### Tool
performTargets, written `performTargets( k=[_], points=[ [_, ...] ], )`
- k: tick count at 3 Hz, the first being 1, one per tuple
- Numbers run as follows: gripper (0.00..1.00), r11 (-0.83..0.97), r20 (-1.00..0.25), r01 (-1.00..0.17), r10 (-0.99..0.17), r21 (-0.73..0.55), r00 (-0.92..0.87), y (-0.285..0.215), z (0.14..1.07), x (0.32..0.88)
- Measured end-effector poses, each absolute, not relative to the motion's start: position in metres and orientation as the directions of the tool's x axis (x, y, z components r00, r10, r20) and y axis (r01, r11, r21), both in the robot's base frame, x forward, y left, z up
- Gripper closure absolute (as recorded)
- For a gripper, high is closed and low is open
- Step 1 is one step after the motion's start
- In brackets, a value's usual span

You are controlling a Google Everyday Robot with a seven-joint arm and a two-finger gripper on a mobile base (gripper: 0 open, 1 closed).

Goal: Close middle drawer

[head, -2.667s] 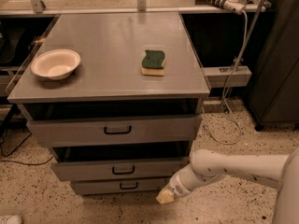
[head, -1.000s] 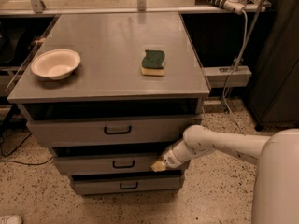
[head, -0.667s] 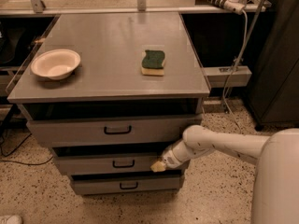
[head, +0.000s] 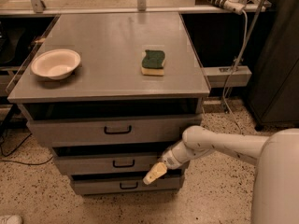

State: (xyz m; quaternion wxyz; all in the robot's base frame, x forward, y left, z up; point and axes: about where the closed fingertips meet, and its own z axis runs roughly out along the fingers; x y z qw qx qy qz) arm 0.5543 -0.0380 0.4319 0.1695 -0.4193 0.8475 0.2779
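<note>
The bowl (head: 55, 63) sits at the left of the cabinet top (head: 107, 85), with the sponge (head: 153, 62) further right. Below them the middle drawer (head: 93, 164) stands slightly out, its inside dark and hidden. The gripper (head: 155, 172) is at the low right end of the drawer's front, its tips wide apart. Bare floor (head: 219, 190) lies to the right.

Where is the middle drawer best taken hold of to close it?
The middle drawer needs no grip: push its flat, upright front from the front, beside the black handle. The pincer is at that front's right end.
</note>
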Motion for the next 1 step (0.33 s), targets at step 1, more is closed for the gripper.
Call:
performTargets(
  k=[1],
  points=[
    [0.00,0.494,-0.520,-0.805,-0.616,0.329,-0.591,-0.0380,0.4319,0.5543]
  ],
)
